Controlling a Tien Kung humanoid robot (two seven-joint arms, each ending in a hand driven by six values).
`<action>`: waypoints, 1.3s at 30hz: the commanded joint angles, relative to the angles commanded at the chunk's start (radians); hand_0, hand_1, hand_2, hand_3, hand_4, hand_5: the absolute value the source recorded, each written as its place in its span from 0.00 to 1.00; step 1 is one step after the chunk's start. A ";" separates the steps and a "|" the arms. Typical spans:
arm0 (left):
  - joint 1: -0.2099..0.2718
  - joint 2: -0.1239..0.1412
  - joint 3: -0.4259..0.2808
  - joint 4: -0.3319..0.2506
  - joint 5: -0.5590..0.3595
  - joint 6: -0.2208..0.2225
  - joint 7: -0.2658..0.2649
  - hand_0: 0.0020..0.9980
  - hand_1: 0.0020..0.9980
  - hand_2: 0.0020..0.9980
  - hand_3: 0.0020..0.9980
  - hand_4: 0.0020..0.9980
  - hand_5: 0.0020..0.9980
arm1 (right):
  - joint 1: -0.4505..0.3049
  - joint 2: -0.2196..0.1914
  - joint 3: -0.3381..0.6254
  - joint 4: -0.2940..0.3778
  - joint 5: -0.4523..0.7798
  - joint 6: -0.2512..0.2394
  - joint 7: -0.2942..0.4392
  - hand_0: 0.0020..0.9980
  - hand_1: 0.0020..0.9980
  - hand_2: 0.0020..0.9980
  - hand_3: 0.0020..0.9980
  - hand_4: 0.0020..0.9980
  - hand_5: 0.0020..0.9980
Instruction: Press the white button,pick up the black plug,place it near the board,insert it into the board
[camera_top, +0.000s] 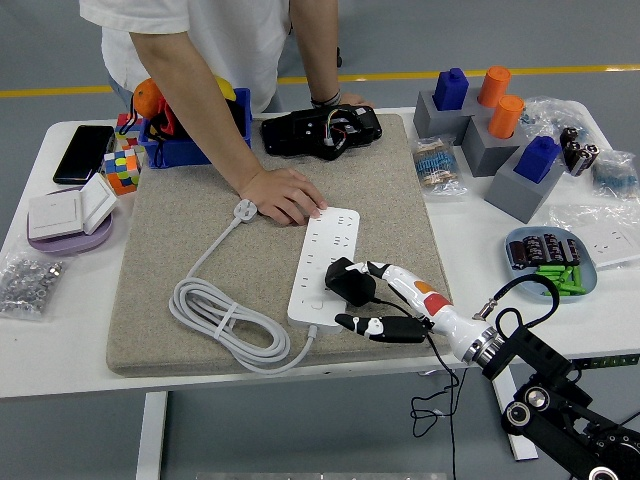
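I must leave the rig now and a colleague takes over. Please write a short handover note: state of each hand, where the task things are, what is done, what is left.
Right hand: fingers wide apart on the black plug, holding it over the near end of the white power strip.
Left hand: not in view.
A person's hand rests on the mat at the strip's far end.
The strip lies on the grey mat, its cable coiled to its left.
Done: plug picked up and brought to the board.
Left: insert the plug; it does not look seated yet. Whether the white button was pressed cannot be told.

Single head view: high, robot's side, facing down over table (60, 370).
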 joint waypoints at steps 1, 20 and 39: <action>0.000 0.000 -0.002 0.000 0.001 0.000 0.000 0.46 0.50 0.52 0.57 0.61 0.25 | 0.001 0.001 -0.003 -0.001 0.001 0.000 0.000 0.91 0.82 0.77 0.74 0.89 0.66; 0.000 -0.003 -0.004 0.000 0.000 0.000 0.000 0.46 0.49 0.52 0.57 0.61 0.25 | 0.061 0.029 -0.061 -0.014 -0.006 0.004 -0.002 0.91 0.81 0.77 0.74 0.89 0.65; 0.000 -0.004 -0.006 0.000 0.001 0.000 -0.001 0.46 0.49 0.52 0.57 0.61 0.25 | 0.096 0.032 -0.081 -0.018 -0.011 0.007 -0.004 0.90 0.81 0.77 0.73 0.89 0.63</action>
